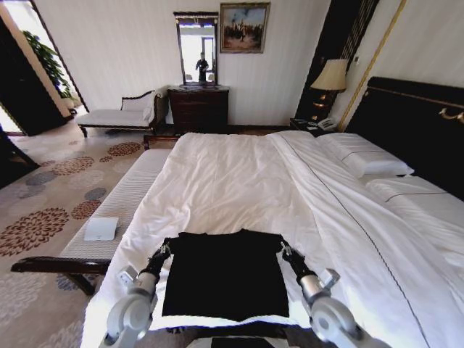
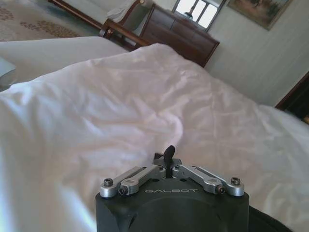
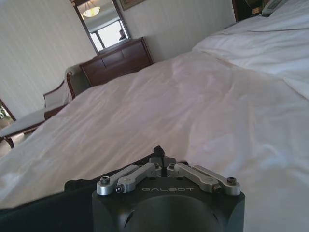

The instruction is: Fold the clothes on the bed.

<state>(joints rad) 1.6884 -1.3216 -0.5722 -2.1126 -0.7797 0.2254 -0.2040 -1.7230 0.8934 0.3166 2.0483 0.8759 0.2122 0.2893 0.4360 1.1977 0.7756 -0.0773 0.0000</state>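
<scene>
Bedding in white covered the bed (image 1: 239, 174), which stretched away from the robot toward a dark dresser (image 1: 198, 109) and mirror at the far wall, with pillows (image 1: 366, 154) lined along the right side under a tall dark headboard. A pale upholstered bench (image 1: 116, 206) stood alongside the bed on the left. Near the closest edge of the duvet were the clothes (image 1: 225, 274), a black T-shirt held stretched between the two tools as a neat rectangle. The left tool (image 1: 165, 249) sat at the shirt's far left corner and the right tool (image 1: 285, 250) at its far right corner, both arms reaching forward along the garment's sides. In the wrist views each tool's fingers were drawn together at the tips, low over the duvet, with fabric pinched between them.
</scene>
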